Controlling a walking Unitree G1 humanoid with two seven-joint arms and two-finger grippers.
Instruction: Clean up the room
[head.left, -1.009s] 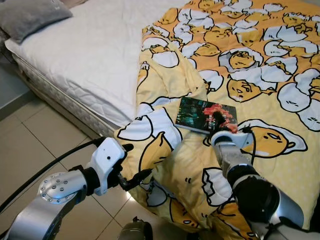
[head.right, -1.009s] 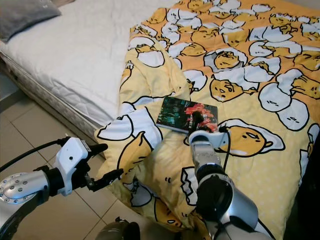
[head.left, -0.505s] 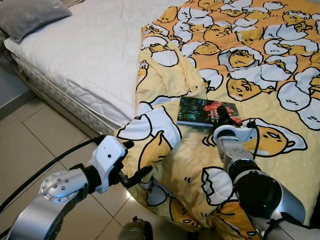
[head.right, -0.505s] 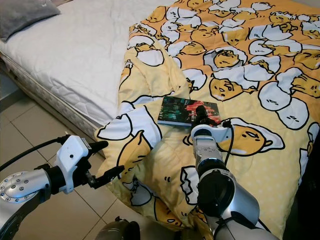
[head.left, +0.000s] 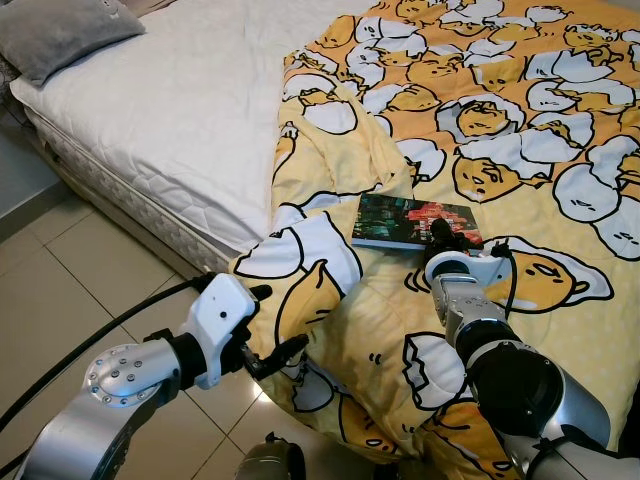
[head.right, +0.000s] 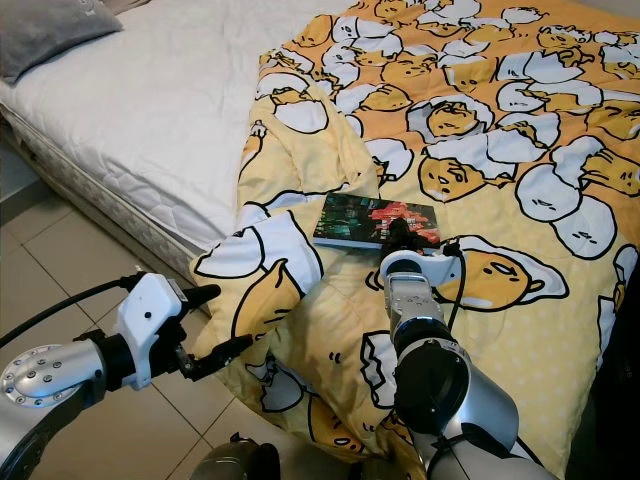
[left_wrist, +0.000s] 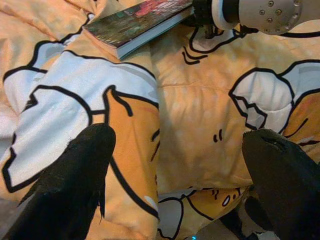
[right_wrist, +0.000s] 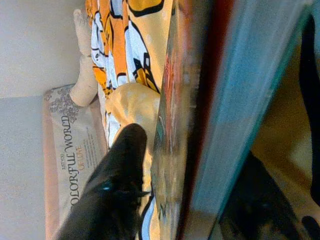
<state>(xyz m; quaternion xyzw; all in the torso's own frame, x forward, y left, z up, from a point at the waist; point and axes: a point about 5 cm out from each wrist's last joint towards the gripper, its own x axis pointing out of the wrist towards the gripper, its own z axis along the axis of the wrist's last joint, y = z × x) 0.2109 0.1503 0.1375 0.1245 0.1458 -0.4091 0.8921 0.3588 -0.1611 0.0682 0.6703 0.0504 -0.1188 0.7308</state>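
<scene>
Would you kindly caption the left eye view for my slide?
Right gripper reaches the book lying on the yellow duvet; left gripper open beside the bed.

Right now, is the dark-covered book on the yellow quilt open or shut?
Shut: the dark-covered book lies tilted on the yellow quilt, cover up.

On the pale grey patterned pillow (right_wrist: 67, 150) with an ornate print, the words "COLORFUL WORLD" can be read; a smaller line beside them is unclear.

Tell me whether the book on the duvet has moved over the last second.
Yes. The book's near edge has been raised from the yellow egg-print duvet, beside the same fold. The right gripper stays at its near edge.
</scene>
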